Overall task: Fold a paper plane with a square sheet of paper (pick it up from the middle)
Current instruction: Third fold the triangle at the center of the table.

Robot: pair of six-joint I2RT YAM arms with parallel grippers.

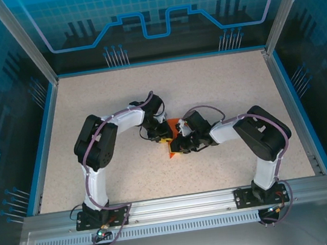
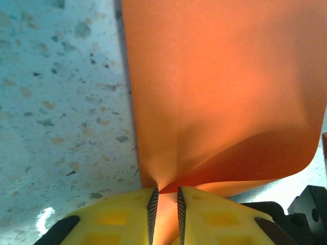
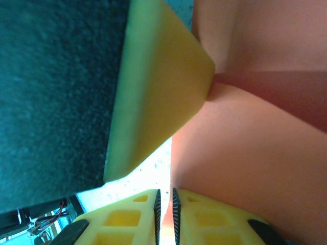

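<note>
- Top view: both arms meet at the middle of the table [image 1: 226, 89]; the paper plane [image 1: 172, 152] shows as orange slivers between the wrists.
- Left wrist view: left gripper [image 2: 166, 191] opens around an orange fold, and the paper bulges beyond it.
- Right wrist view: right gripper [image 3: 165, 193] is nipped onto the paper's edge.

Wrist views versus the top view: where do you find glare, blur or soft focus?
Left wrist: a glare spot on the table, paper plane fairly sharp. Right wrist: paper plane soft, table patch washed out white. Top external: evenly lit, sharp.
</note>
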